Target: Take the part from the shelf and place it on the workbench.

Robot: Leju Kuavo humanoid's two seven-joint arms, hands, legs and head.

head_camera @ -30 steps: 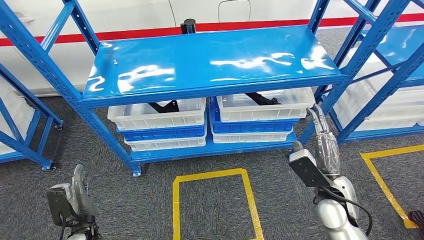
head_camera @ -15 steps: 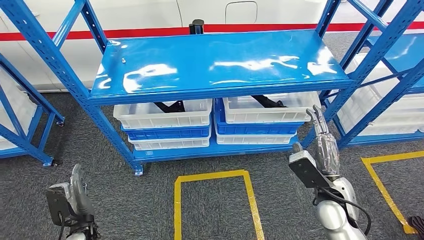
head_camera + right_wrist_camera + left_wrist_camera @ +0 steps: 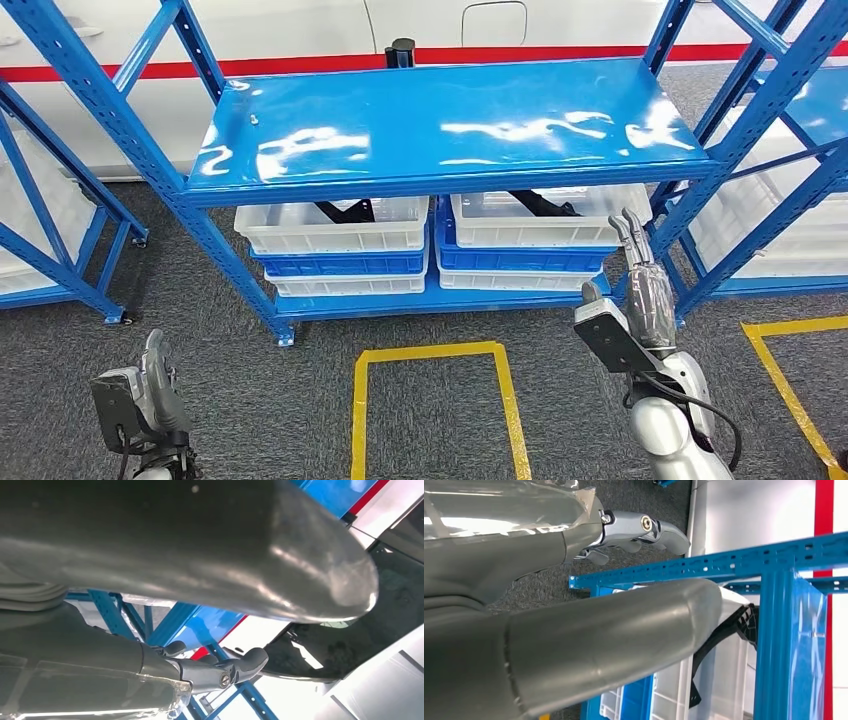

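I see my right hand [image 3: 640,270] raised in front of the blue shelf [image 3: 450,130], with its fingers [image 3: 628,232] stretched straight and apart, holding nothing. The fingertips are near the right front post of the shelf [image 3: 690,205], just beside the right end of the lower level, and I cannot tell if they touch the post. My left hand [image 3: 155,385] hangs low, well apart from the shelf, over the grey carpet [image 3: 200,320]; its fingers are loosely extended and it holds nothing.

The parts are on the lower level. Beyond and to the left of my right hand stands the right white bin [image 3: 535,218], and a black part [image 3: 545,204] lies in it, its end reaching above the rim. Further left, the left white bin [image 3: 335,225] holds another black part [image 3: 345,211]; in the left wrist view this one [image 3: 724,640] hangs over the bin wall. Each white bin sits on a blue bin [image 3: 340,263] and another white one.

The gap between the bin rims and the front edge of the upper board is narrow. The upper board is bare except for one small thing [image 3: 254,119] near its left side. Between my two hands the carpet is open, marked with a yellow tape rectangle [image 3: 430,352]. To the right of my right hand another blue rack [image 3: 790,120] stands close, and more yellow tape [image 3: 790,325] lies on the floor there.
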